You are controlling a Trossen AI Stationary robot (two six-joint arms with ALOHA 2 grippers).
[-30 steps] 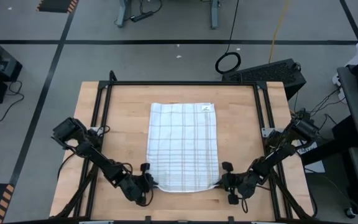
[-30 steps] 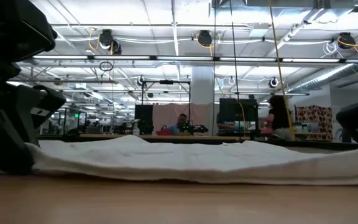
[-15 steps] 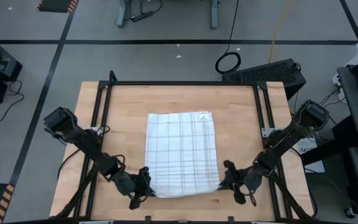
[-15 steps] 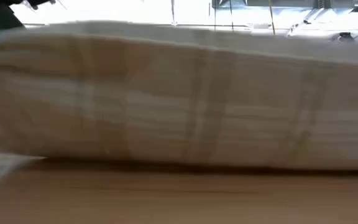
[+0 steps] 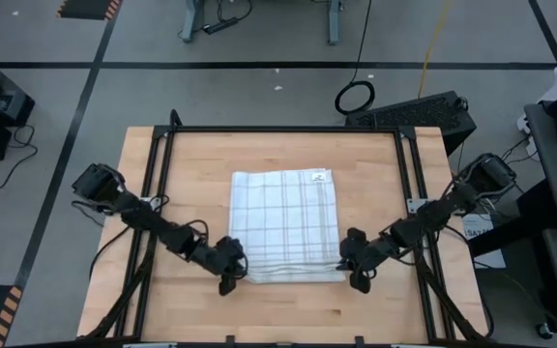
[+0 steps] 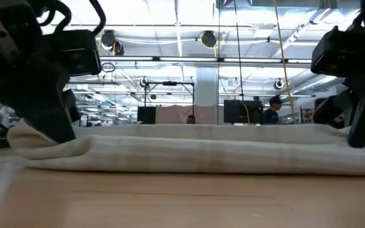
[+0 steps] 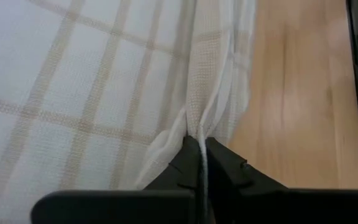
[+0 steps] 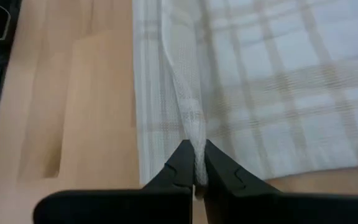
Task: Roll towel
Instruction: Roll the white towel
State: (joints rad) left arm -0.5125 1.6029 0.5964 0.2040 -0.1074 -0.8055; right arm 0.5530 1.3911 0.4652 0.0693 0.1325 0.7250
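Towel (image 5: 286, 225) lies between both grippers — left gripper (image 5: 231, 274), right gripper (image 5: 349, 267) — each pinching a near corner.

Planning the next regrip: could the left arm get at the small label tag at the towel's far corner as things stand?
Probably not right away: the left gripper is shut on the towel at its near left corner, while the label tag lies diagonally opposite.

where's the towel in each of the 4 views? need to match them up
High view: towel mid-table, near edge folded over.
Low view: towel a low band across the frame.
Left wrist view: towel fills most, edge pinched.
Right wrist view: towel likewise.
Shared landmark: the folded near edge, pinched by left gripper and right gripper.
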